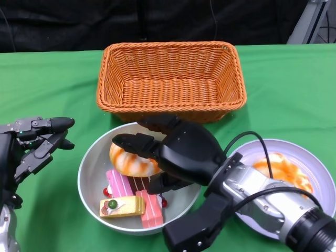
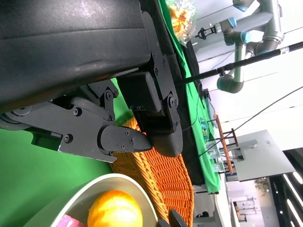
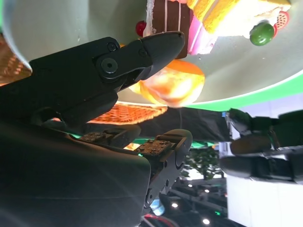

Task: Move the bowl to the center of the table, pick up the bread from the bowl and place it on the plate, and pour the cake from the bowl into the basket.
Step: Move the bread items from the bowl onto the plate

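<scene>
- Bowl (image 1: 89,176): grey, on the green tablecloth (image 1: 47,89), just in front of the basket (image 1: 170,79); its far rim is close to the basket's front wall.
- Bread (image 1: 131,163): orange glazed ring, inside the bowl at its far side, nearest the basket.
- Cake (image 1: 131,197): pink, brown and yellow slices lying in the near half of the bowl, beside the bread.
- Right hand (image 1: 157,157): reaches over the bowl; fingers spread around the bread, one above it and the thumb below. Cannot tell whether they actually grip it.
- Left hand (image 1: 34,142): left of the bowl, apart from it, above the cloth; fingers partly closed and holding nothing.
- Plate (image 1: 320,173): right of the bowl, partly behind the right forearm; an orange-glazed item (image 1: 283,169) lies on it.
</scene>
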